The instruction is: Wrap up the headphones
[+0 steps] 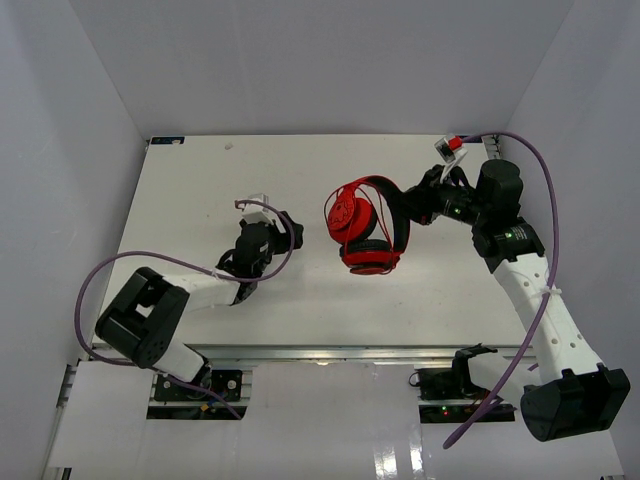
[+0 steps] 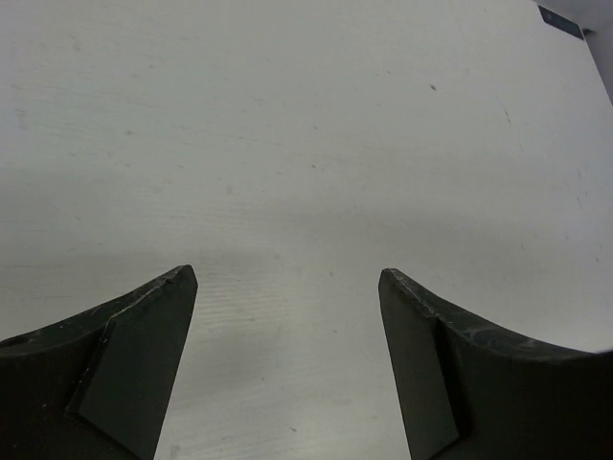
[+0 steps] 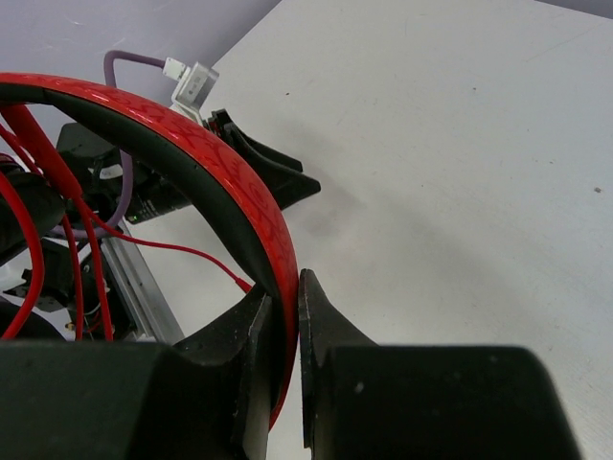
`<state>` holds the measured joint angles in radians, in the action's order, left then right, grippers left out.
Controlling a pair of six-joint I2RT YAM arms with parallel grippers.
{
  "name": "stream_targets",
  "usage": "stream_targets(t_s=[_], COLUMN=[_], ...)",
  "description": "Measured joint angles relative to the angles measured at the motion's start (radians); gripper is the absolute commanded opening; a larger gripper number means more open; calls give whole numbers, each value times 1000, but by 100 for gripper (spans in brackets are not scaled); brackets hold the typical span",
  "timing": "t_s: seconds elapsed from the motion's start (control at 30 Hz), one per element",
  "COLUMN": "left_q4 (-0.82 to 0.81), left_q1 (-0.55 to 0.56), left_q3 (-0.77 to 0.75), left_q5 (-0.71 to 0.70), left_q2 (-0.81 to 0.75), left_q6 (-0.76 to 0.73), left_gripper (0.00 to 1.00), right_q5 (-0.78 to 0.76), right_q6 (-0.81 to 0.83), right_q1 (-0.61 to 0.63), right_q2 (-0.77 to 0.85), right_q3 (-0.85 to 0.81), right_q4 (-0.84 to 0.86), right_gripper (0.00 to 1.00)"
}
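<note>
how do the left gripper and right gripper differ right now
The left gripper is open with nothing between its fingers; the right gripper is shut on the headphones, pinching the red headband. The left gripper hangs over the table, apart from the headphones; the right gripper touches them. Both are dark two-finger grippers.

A white table stands enclosed by plain pale walls.

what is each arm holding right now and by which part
The right gripper is shut on the headphones, its fingers pinching the red headband. The left gripper is open over the table, holding nothing.
</note>
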<state>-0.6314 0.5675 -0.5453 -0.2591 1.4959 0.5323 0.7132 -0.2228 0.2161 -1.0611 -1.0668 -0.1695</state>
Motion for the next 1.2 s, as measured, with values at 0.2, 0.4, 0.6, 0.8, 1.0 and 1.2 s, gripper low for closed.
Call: stream_targets(t_s=[0.2, 0.4, 0.6, 0.8, 1.0, 1.2], left_q4=[78, -9, -27, -44, -84, -119], left_q1=[-54, -54, -47, -29, 36, 87], left_q3=[22, 200, 356, 377, 308, 157], left_q5=[-3, 308, 567, 717, 749, 734], left_q2=[-129, -450, -778, -869, -644, -471], left_q6=[-28, -149, -189, -218, -284, -350], left_gripper=[98, 98, 98, 98, 98, 97], right_q5=[0, -4, -5, -5, -4, -3], right_q6=[20, 40, 51, 55, 56, 59], right_q1=[0, -1, -1, -1, -1, -1], right_q2=[0, 0, -2, -7, -8, -8], right_q3=[0, -1, -4, -5, -5, -5], right_q4=[-16, -28, -50, -63, -67, -69], right_gripper=[8, 8, 8, 8, 8, 8])
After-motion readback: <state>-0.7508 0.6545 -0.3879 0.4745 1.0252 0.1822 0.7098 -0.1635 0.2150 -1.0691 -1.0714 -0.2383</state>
